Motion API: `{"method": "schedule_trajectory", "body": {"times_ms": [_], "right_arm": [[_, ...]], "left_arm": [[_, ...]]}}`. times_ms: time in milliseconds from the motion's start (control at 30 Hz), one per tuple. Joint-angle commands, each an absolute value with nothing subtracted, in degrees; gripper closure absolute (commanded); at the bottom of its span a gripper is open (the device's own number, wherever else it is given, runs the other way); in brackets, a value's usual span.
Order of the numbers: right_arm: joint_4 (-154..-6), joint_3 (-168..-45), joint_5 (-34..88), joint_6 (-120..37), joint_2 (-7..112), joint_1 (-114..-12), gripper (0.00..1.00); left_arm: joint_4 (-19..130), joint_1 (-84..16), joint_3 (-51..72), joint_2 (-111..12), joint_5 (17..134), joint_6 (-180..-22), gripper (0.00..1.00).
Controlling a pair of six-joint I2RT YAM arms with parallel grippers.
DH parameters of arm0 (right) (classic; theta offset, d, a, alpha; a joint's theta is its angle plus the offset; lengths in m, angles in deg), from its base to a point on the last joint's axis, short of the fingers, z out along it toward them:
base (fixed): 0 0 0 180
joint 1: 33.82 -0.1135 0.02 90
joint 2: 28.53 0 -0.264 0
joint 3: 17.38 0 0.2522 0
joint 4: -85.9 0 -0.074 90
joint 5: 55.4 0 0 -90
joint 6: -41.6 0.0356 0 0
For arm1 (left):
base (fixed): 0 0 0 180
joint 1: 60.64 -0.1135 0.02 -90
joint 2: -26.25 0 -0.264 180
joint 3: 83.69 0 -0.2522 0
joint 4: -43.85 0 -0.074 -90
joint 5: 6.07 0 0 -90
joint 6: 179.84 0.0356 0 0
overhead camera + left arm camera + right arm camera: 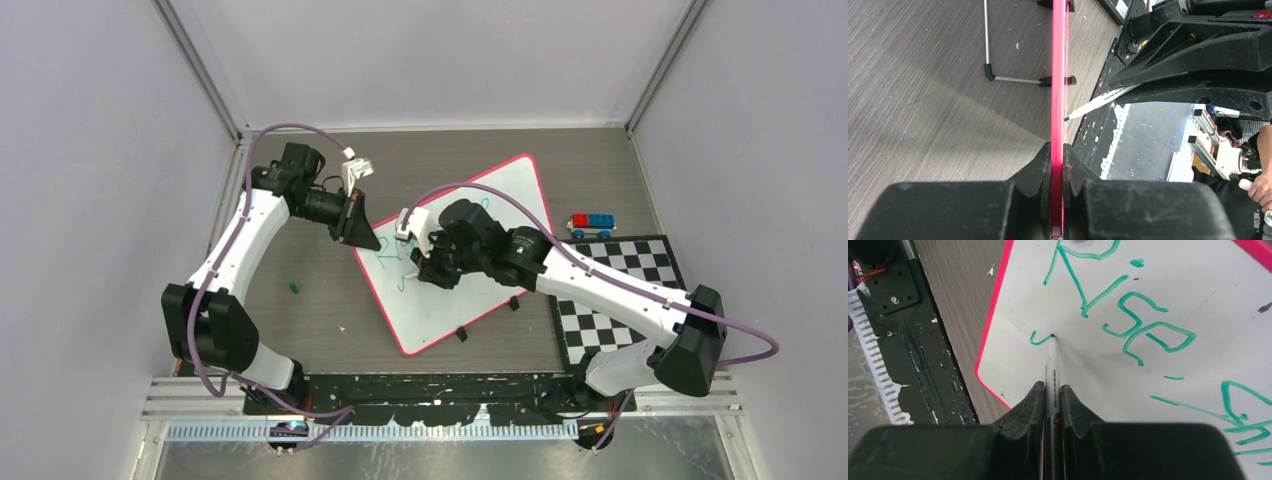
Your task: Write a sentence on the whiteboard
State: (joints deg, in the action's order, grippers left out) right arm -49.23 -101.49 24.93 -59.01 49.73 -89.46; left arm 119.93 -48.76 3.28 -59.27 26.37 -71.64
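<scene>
The whiteboard [505, 200] lies slanted at the table's middle, with a pink rim. My left gripper [362, 236] is shut on its upper-left edge; in the left wrist view the jaws [1058, 156] pinch the rim [1058, 75] edge-on. My right gripper [427, 266] hovers over the board, shut on a white marker [1052, 371]. The marker's tip touches the whiteboard [1088, 375] beside a short fresh stroke [1037, 339]. The sentence in teal reads "Rise" [1128, 315], and a second word [1248, 415] begins at the right edge of the right wrist view.
A checkerboard mat [620, 290] lies right of the board, with a small toy train [591, 226] behind it. A small green piece [294, 288] sits on the table to the left. Black clips [462, 333] line the board's near edge. A person's hand [1260, 186] shows beyond the table.
</scene>
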Motion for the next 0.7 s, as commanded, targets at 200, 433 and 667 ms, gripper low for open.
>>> {"method": "schedule_trajectory", "body": {"times_ms": [200, 433, 667], "right_arm": [[-49.3, -99.98, 23.84, -59.47, 48.93, -89.13, 1.0], [-49.42, -97.67, 22.3, -58.59, 49.52, -89.61, 1.0], [-50.78, -98.03, 22.46, -57.64, 52.59, -92.0, 1.0]], "left_arm": [[119.39, -47.63, 4.76, -59.4, 27.95, -69.74, 1.0], [119.48, -47.63, 4.56, -59.48, 27.95, -69.77, 1.0], [119.34, -47.63, 4.82, -59.14, 28.09, -69.77, 1.0]]}}
